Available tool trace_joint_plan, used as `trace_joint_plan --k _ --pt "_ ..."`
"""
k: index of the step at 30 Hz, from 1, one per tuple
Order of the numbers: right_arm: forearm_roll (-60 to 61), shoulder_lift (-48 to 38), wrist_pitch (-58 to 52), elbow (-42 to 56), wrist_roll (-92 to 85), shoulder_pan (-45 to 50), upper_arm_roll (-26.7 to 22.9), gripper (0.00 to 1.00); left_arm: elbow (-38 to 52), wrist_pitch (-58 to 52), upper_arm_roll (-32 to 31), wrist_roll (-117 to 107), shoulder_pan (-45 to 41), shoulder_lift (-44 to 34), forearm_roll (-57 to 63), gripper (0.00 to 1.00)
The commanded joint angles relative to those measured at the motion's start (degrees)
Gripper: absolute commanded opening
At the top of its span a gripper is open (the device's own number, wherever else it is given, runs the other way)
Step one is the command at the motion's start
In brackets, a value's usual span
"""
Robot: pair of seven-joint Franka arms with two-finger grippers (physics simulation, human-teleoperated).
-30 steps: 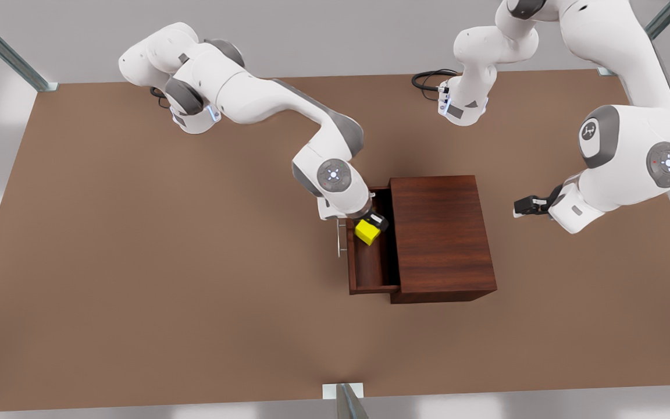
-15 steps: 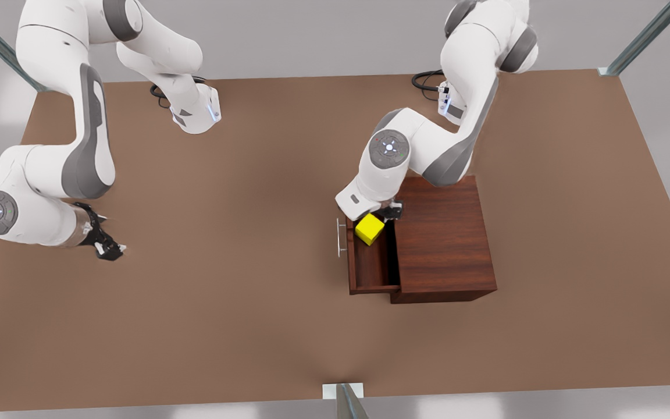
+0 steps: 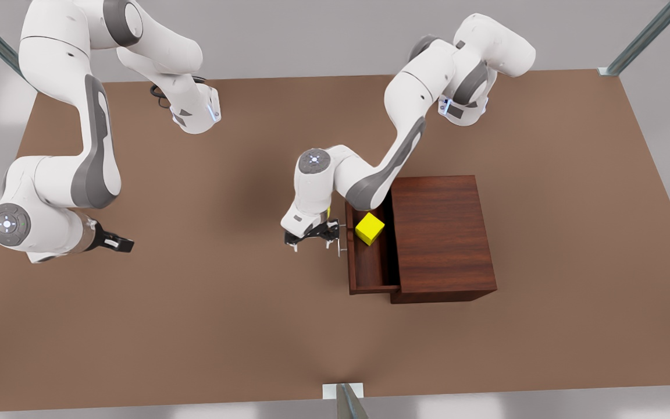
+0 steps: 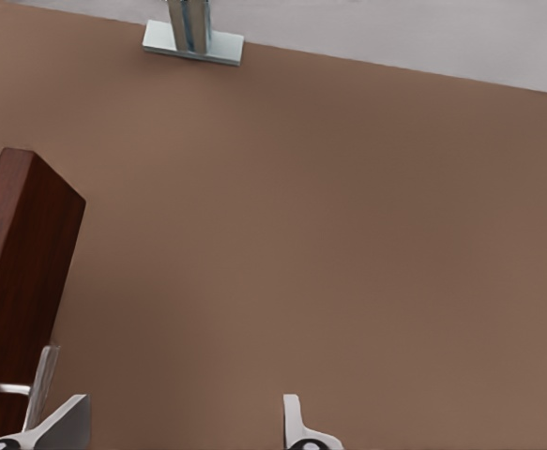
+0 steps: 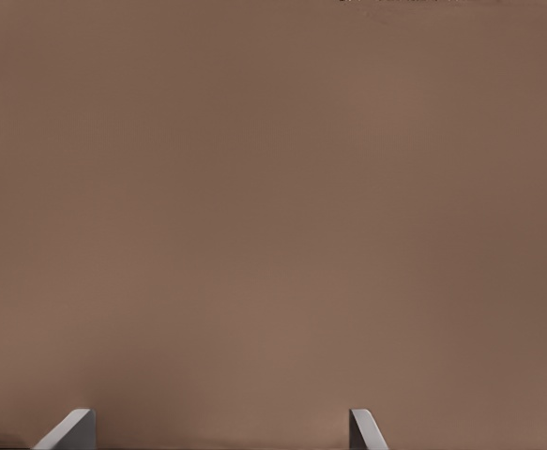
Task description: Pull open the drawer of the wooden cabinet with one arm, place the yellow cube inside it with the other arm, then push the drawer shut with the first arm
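1. With the yellow cube (image 3: 370, 228) already lying in the open drawer (image 3: 371, 265), the closing step is in hand.
2. The left gripper (image 3: 312, 238), fingers spread and empty, hangs just beside the handle (image 3: 341, 241), with the cube just beyond.
3. Next, it likely needs to press the drawer front toward the wooden cabinet (image 3: 442, 235).
4. The right gripper (image 3: 115, 242) waits well apart, open.

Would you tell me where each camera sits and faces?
Front view: high above, looking down on both arms, wooden cabinet, drawer holding yellow cube.
Left wrist view: on left gripper, facing table beside drawer handle; open fingertips show.
Right wrist view: on right gripper, facing table; open fingertips show.
Front and left wrist share the handle.
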Motion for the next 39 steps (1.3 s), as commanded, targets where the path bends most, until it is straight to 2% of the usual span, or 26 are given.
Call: trace_joint_plan --k 1,19,31,34,39 --pt "0.0 -0.1 0.0 0.0 -22.8 0.0 0.0 1.00 0.0 3.5 0.3 -20.4 0.6 0.1 0.3 1.00" --pt "-0.2 0.3 -0.1 0.0 -21.4 0.0 0.1 1.00 -1.9 -8.0 0.9 -5.6 1.2 1.0 3.5 1.00" --pt "-0.3 0.4 -0.1 0.0 -21.4 0.1 0.1 1.00 -1.5 -20.0 1.4 -0.1 -0.5 0.2 8.0 1.00" --pt "-0.3 0.4 0.0 0.0 -21.4 0.1 0.1 1.00 -1.5 -21.5 4.6 5.6 -0.2 -0.2 7.9 1.00" --pt "-0.4 0.5 0.0 0.0 -21.4 0.1 0.1 1.00 -1.6 -21.0 5.5 11.4 2.9 -0.4 8.0 1.00"
